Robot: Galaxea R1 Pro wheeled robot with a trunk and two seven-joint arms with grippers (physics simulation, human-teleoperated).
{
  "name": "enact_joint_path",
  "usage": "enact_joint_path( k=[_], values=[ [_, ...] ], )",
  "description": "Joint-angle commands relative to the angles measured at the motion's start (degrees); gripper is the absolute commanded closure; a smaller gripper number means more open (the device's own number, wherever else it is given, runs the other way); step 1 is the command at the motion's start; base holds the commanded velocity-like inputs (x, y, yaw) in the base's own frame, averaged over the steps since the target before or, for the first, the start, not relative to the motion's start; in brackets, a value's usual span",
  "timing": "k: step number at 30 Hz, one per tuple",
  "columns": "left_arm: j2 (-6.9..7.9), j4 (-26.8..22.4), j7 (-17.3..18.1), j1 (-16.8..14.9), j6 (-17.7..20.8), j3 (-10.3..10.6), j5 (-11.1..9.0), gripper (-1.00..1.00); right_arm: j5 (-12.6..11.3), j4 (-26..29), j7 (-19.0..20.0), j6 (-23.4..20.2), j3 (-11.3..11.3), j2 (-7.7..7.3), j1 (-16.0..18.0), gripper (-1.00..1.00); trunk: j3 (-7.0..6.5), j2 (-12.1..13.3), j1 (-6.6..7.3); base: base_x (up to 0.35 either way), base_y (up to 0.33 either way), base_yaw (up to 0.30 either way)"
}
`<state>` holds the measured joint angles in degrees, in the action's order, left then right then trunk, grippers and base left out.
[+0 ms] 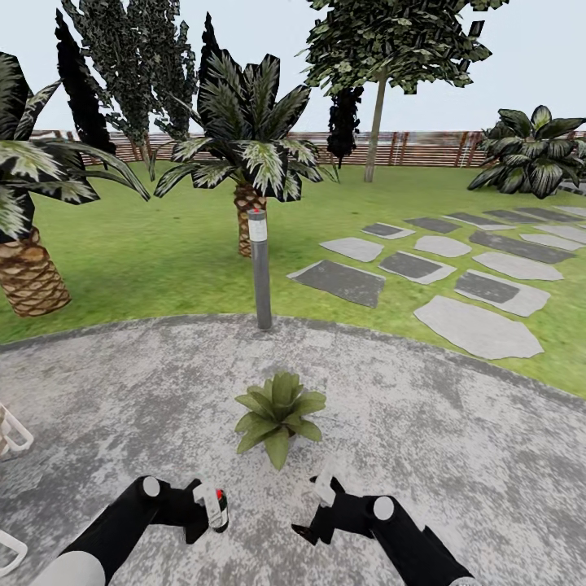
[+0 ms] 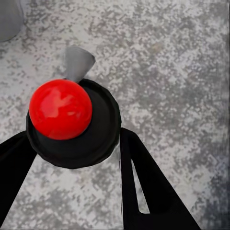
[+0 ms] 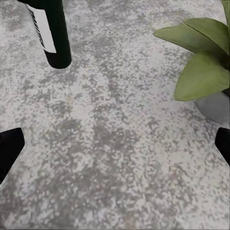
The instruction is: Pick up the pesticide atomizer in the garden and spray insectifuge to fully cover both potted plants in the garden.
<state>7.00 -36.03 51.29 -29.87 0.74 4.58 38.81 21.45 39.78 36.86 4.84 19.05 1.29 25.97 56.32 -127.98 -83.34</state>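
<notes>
Atomizer point(image 2: 72, 124) in left gripper point(image 2: 72, 158) (patio point(image 1: 456, 456) around)

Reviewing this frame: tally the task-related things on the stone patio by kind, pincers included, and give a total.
Pesticide atomizer: 1, held in the left pincer
Potted plant: 1
Bollard lamp: 1
Pincers: 2, left and right pincer
Total: 5

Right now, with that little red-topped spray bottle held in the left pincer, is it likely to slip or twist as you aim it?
Probably rigid: the pesticide atomizer looks like a hard, slim bottle. Its round, glossy body between the left pincer fingers could let it rotate or slide. It seems light, so aiming at the potted plant should barely strain the grip.
</notes>
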Motion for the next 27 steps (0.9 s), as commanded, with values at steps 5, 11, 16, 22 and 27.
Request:
enact_joint_path(
  k=[5,11,16,22,27],
  values=[
    [-1.3,0.0,0.2,0.0,0.4,0.8,0.4,1.0,0.6,0.0,3.1,0.4,0.1,0.06,1.2,1.0,0.05,0.0,0.01,0.0,0.0,0.0],
    [-3.07,-0.1,0.1,0.0,3.5,6.6,0.4,1.0,0.5,-0.1,4.8,0.4,0.2,1.11,1.4,1.0,0.05,0.0,0.01,0.0,0.0,0.0],
    [-4.79,-0.1,0.1,0.0,3.9,7.0,0.4,1.0,0.5,0.2,5.6,0.4,0.2,1.26,1.4,1.0,0.05,0.0,0.01,0.0,0.0,0.0],
    [-6.45,-0.2,0.1,0.0,3.9,7.1,0.5,1.0,0.5,0.6,5.8,0.4,0.2,1.67,1.5,1.0,0.05,0.0,0.01,0.0,0.0,0.0],
    [-7.74,-0.2,0.1,0.0,3.9,7.0,1.8,1.0,0.5,0.6,5.8,0.4,0.2,1.7,1.5,1.0,0.05,0.0,0.01,0.0,0.0,0.0]
  ],
)
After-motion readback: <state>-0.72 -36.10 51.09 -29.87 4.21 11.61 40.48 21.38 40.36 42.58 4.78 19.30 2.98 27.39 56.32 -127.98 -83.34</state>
